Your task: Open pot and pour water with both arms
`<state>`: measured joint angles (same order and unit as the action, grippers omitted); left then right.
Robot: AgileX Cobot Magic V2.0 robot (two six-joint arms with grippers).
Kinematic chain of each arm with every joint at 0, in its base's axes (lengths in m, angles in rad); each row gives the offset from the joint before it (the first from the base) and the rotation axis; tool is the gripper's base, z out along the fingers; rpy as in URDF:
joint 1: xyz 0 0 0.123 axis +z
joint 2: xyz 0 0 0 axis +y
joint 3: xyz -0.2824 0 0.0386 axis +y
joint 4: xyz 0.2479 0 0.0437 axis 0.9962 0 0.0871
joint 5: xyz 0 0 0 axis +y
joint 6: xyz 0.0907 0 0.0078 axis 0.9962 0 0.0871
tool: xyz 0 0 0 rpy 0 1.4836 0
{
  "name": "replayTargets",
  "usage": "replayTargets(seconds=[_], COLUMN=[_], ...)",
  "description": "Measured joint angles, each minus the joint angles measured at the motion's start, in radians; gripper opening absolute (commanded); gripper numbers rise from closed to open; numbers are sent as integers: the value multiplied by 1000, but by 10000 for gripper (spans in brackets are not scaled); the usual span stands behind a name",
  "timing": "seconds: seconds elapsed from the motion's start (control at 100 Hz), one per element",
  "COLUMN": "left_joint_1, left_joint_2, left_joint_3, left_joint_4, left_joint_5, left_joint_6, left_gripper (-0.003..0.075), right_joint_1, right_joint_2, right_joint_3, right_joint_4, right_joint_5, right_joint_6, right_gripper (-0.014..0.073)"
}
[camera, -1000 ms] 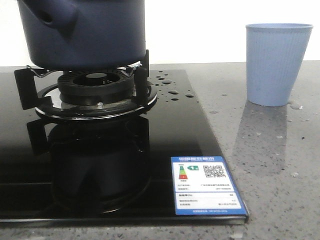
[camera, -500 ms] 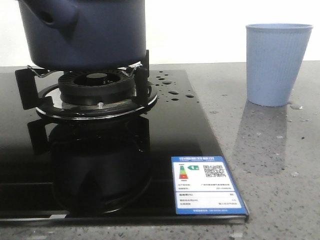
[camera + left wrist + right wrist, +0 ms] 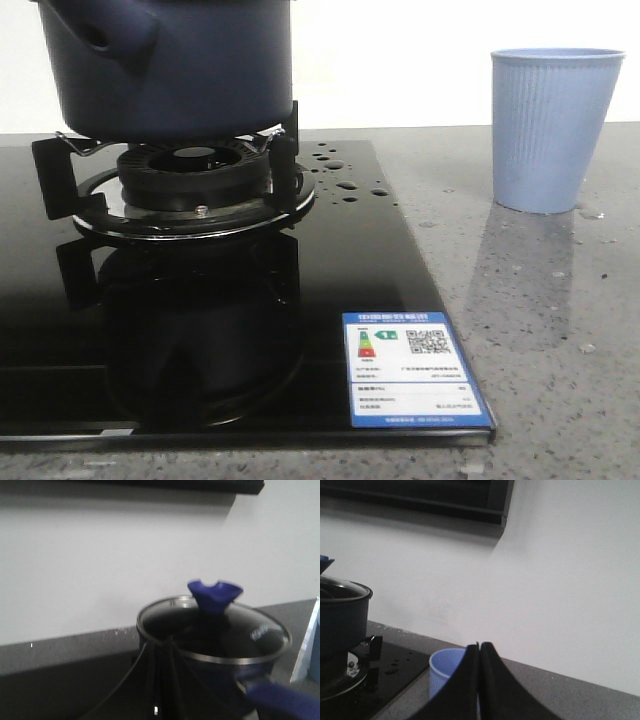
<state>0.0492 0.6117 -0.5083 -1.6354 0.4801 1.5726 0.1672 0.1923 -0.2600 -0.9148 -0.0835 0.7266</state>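
The dark navy pot [image 3: 180, 70] sits on the burner's pot supports at the back left, its hollow side stub [image 3: 110, 30] facing front left. In the left wrist view it wears a glass lid [image 3: 250, 632] with a blue knob [image 3: 215, 595]. My left gripper [image 3: 169, 641] looks shut and empty, its tips level with the near rim of the lid. My right gripper [image 3: 480, 646] is shut and empty, in front of the light blue cup [image 3: 445, 670]. Water shows as beads [image 3: 345, 185] on the black glass. Neither gripper shows in the front view.
The gas burner [image 3: 190, 175] stands on a black glass hob [image 3: 350, 270] with an energy sticker [image 3: 415, 370] at its front right corner. The ribbed cup [image 3: 555, 130] stands upright on the grey speckled counter [image 3: 540, 330] to the right. A white wall is behind.
The whole front view shifts by a few pixels. The pot, cup and droplets keep their places.
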Motion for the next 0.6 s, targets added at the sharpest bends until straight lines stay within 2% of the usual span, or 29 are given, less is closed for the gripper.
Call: replayTargets(seconds=[0.12, 0.26, 0.6], left_joint_1=[0, 0, 0], left_joint_2=[-112, -194, -234], left_joint_3=[178, 300, 331], left_joint_4=[-4, -64, -110], left_joint_5=[-25, -49, -54], left_joint_6=[0, 0, -4], left_gripper=[-19, -19, -19], right_joint_1=[0, 0, 0], right_joint_2=[-33, -38, -39], right_joint_3=[44, 46, 46], right_joint_4=[-2, -2, -4], right_joint_5=[-8, -24, -40], right_joint_6=[0, 0, 0], right_gripper=[-74, -74, -74])
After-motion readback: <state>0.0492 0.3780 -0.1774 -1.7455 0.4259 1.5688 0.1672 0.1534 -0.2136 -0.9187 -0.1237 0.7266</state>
